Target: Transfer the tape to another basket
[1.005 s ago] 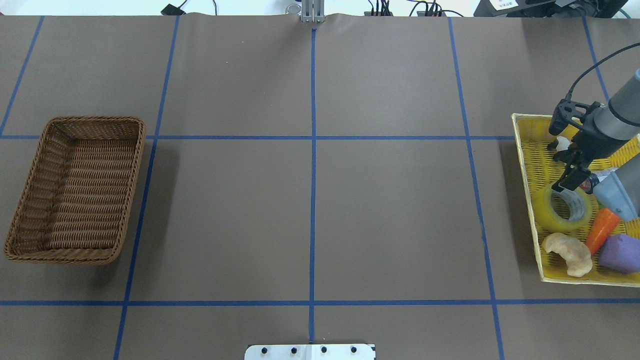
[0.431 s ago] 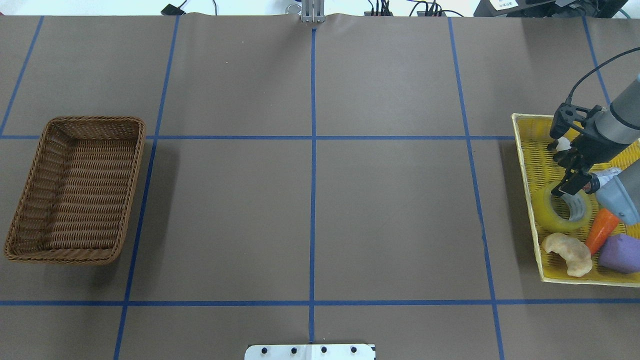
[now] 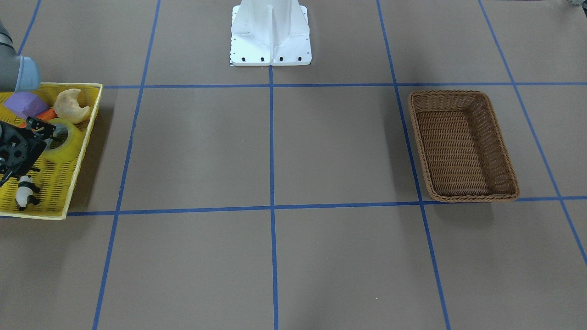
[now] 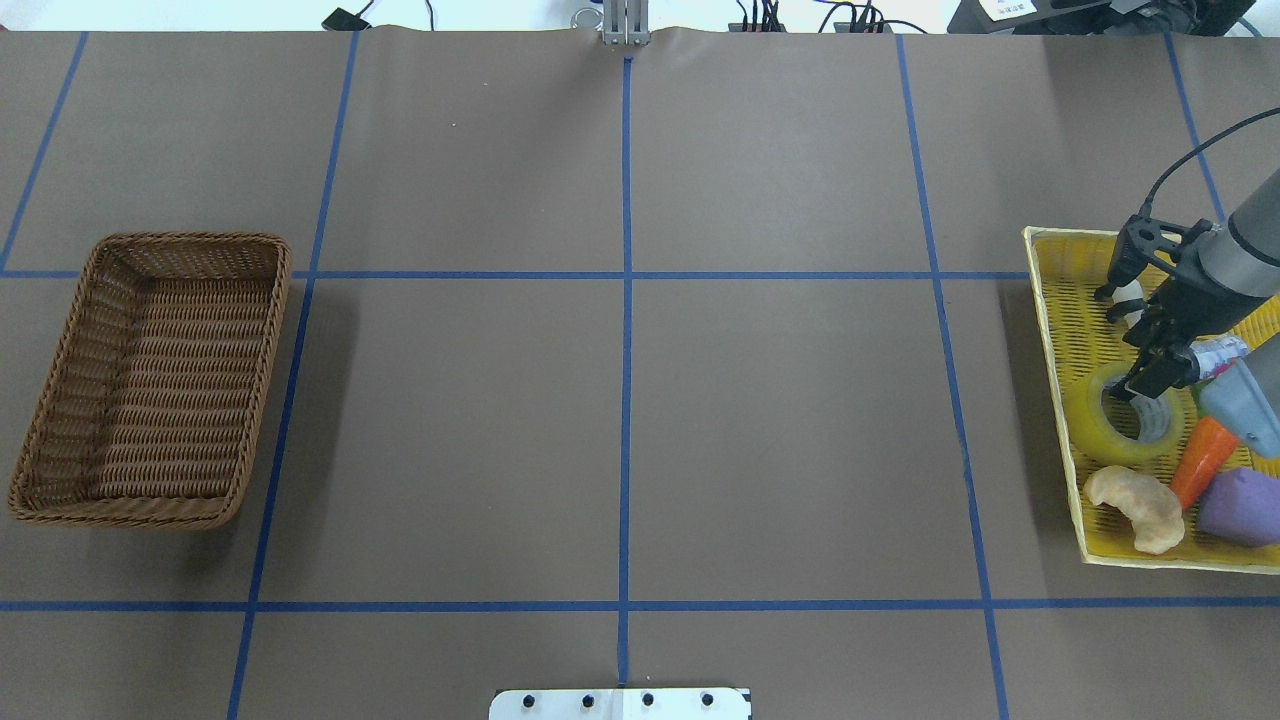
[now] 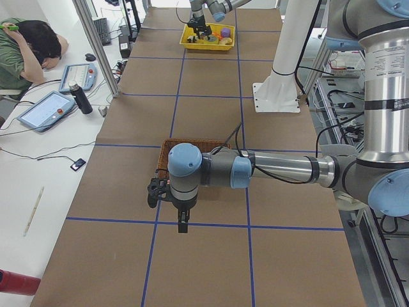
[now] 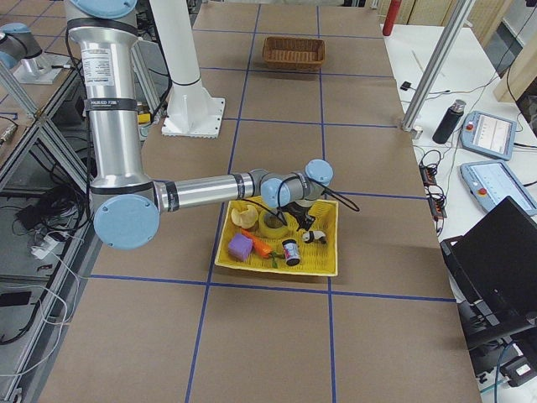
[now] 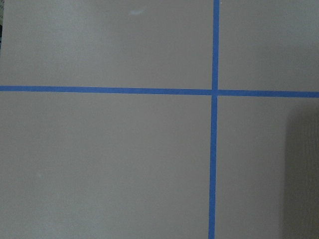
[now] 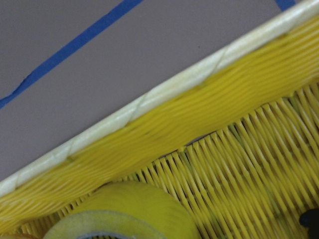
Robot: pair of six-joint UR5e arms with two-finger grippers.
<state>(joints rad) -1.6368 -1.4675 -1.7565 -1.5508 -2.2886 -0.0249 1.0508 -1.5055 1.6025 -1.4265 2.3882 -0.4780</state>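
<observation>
The tape (image 4: 1100, 428), a yellow roll with a grey core, lies flat in the yellow mesh tray (image 4: 1060, 330) at the table's right end. It also shows in the front view (image 3: 69, 143) and the right wrist view (image 8: 124, 214). My right gripper (image 4: 1155, 385) is open and low over the roll's far rim, with one finger at the core hole. The brown wicker basket (image 4: 265, 380) stands empty at the far left. My left gripper (image 5: 183, 224) shows only in the exterior left view, above the table beside the basket; I cannot tell its state.
The tray also holds a croissant (image 4: 1135, 505), an orange carrot (image 4: 1200, 460) and a purple block (image 4: 1240, 505) close to the tape, plus a panda figure (image 3: 25, 192) and a small can (image 4: 1215, 352). Blue tape lines grid the brown table.
My right gripper has shifted a little sideways, bringing its fingertips from above the roll's far edge to its rim and hole. The tape has not moved.
</observation>
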